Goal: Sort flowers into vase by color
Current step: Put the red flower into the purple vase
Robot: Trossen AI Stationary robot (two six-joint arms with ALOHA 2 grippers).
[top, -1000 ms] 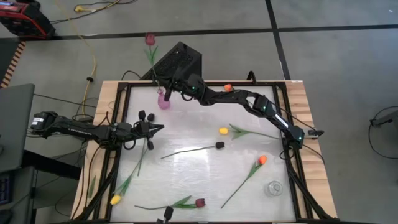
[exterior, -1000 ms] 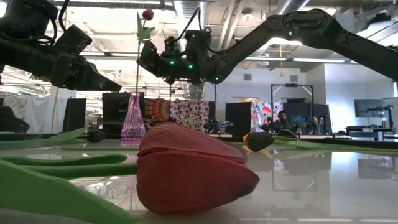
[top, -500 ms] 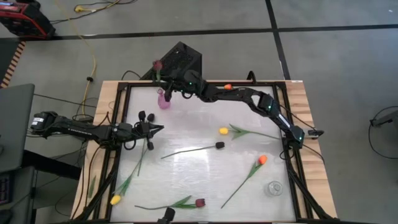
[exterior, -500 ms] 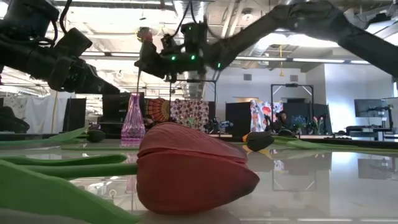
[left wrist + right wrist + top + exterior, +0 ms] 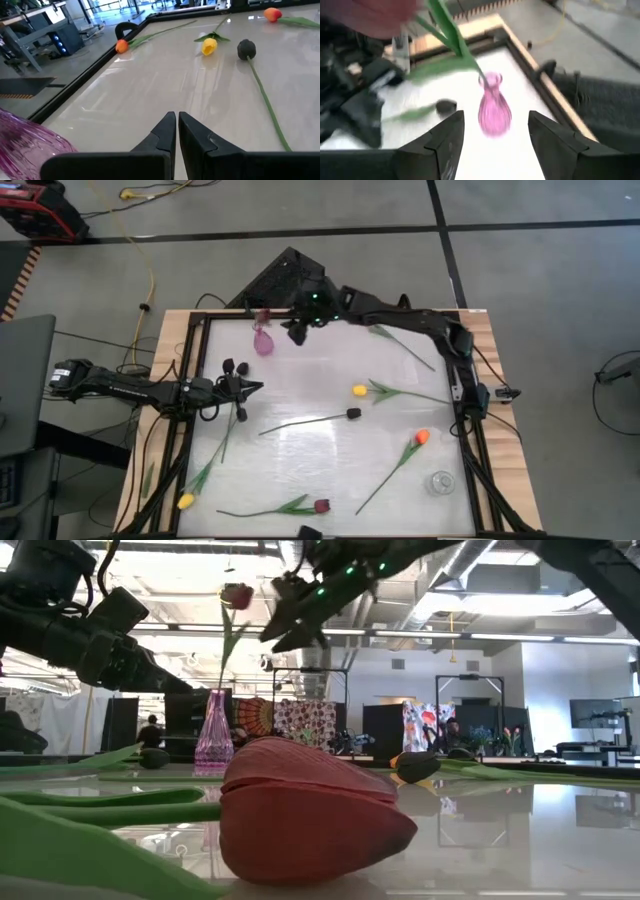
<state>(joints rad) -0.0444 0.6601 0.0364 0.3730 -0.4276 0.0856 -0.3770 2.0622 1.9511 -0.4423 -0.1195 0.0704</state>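
Pink glass vase (image 5: 263,342) stands near the far left corner of my counter (image 5: 300,400), a glossy white top framed in black rail with pale wood edges. One dark red tulip (image 5: 237,596) stands upright in it, its stem (image 5: 451,35) running down into the neck. My right hand (image 5: 297,331) hovers just beside and above the vase with its fingers (image 5: 442,141) spread wide, holding nothing; the vase shows between them in the right wrist view. My left hand (image 5: 240,387) hangs over the left side of the counter, fingers pressed together and empty.

No brand, label or writing can be read anywhere.

Counting the loose flowers lying flat on the counter: two yellow tulips, one near the middle (image 5: 359,391) and one at the near left corner (image 5: 185,501); one orange tulip (image 5: 421,437) toward the right; two dark, nearly black ones, one (image 5: 353,414) at the centre and one by my left hand; one dark red one (image 5: 321,506) at the near edge, which fills the low view. Another green stem (image 5: 400,345) lies at the far right under my right arm. A small clear glass (image 5: 440,481) sits at the near right corner.

Around the counter is grey concrete floor with dark seams and a yellow cable (image 5: 152,270). Beyond is a bright workshop room with ceiling lights and a person (image 5: 150,728) standing far off.
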